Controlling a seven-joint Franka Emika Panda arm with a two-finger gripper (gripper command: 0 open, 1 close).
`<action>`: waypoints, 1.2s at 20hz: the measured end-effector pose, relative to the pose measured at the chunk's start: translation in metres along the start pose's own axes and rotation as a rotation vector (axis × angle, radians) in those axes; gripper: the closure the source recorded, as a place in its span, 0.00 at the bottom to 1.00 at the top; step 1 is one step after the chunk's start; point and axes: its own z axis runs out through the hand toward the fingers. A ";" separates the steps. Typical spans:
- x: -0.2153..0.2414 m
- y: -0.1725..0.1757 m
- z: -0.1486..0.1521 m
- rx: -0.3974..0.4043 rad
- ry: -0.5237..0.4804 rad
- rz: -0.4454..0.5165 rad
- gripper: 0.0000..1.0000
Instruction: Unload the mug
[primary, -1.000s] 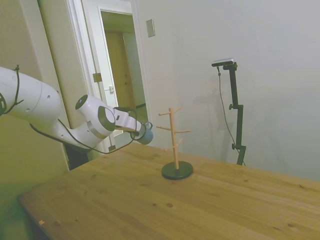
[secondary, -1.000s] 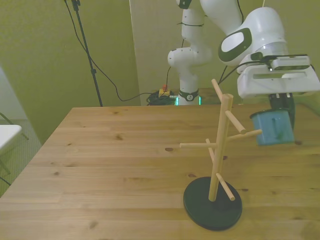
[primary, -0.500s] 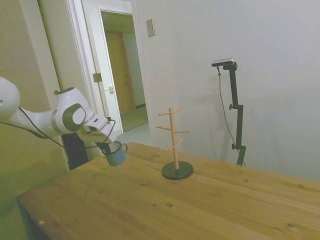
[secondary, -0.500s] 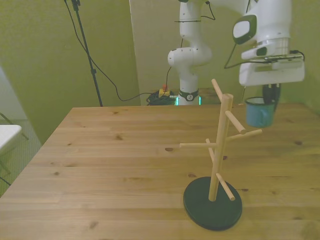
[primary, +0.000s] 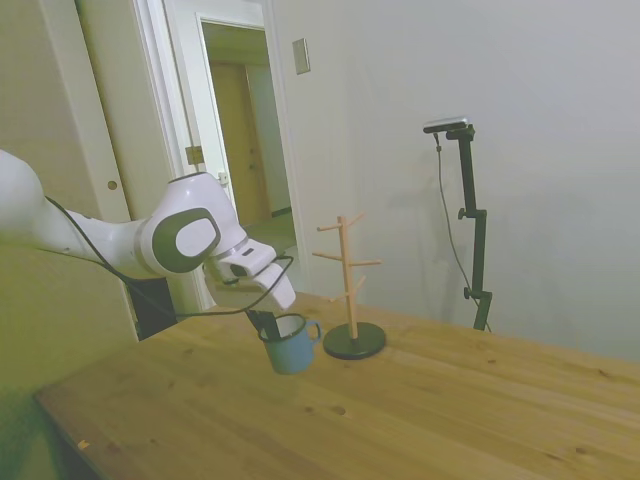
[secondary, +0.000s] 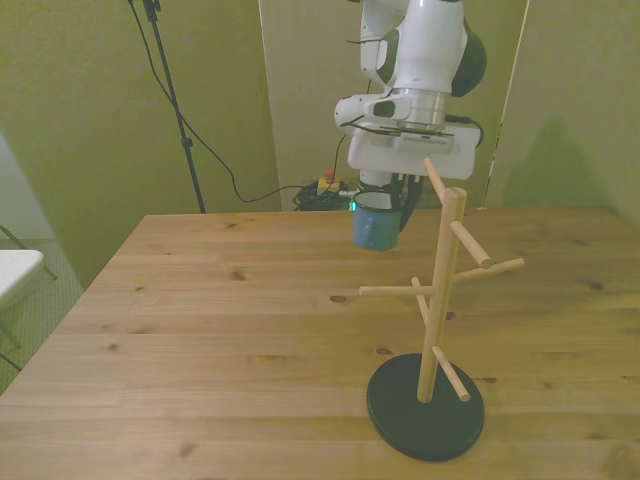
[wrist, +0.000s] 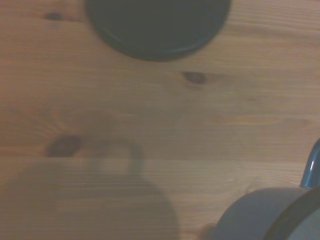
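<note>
Your gripper (primary: 264, 322) is closed on the rim of the mug (primary: 291, 344), its dark fingers pinching the wall on the side away from the small loop handle, and the light-blue mug hangs upright from it with its mouth up. In the side view the mug sits just above the table (primary: 420, 410), and you cannot tell from that angle whether its bottom touches the wood. In the front view the mug (secondary: 375, 226) is off the wooden peg stand (secondary: 440, 300), toward the table's far edge, behind the stand and toward the front view's left of it. The stand's pegs are all bare. Your wrist camera shows the mug's rim (wrist: 280, 215) at one corner, its shadow on the boards, and the stand's dark round base (wrist: 157, 25) nearby.
</note>
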 end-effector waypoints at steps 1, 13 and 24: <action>0.004 0.008 0.009 -0.013 0.002 0.007 1.00; 0.011 0.011 0.080 0.006 -0.057 0.071 1.00; 0.005 0.004 0.092 0.018 -0.090 0.077 1.00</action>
